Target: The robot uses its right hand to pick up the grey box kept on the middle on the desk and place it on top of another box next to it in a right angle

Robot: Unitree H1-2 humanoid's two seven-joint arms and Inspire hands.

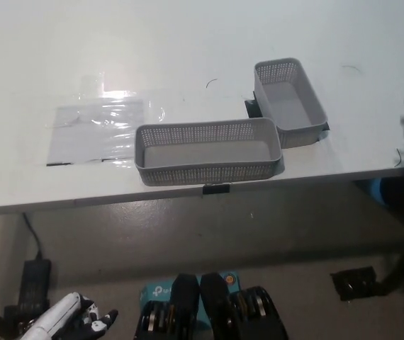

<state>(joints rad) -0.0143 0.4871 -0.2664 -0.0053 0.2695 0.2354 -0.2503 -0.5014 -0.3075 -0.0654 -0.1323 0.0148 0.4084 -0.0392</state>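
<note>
Head view: grey box (208,150) unheld (mid-desk)

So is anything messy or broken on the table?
Nothing looks broken or spilled. Two grey baskets sit on the white table: the wide basket close to the front edge, the smaller basket behind its right end, roughly at a right angle. A crinkly clear plastic sheet lies flat to the left.

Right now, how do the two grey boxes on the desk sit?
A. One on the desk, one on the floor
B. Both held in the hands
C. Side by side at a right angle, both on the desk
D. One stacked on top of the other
C: the front grey box lies crosswise and the rear grey box runs lengthwise at its right end, both resting on the desk.
</note>
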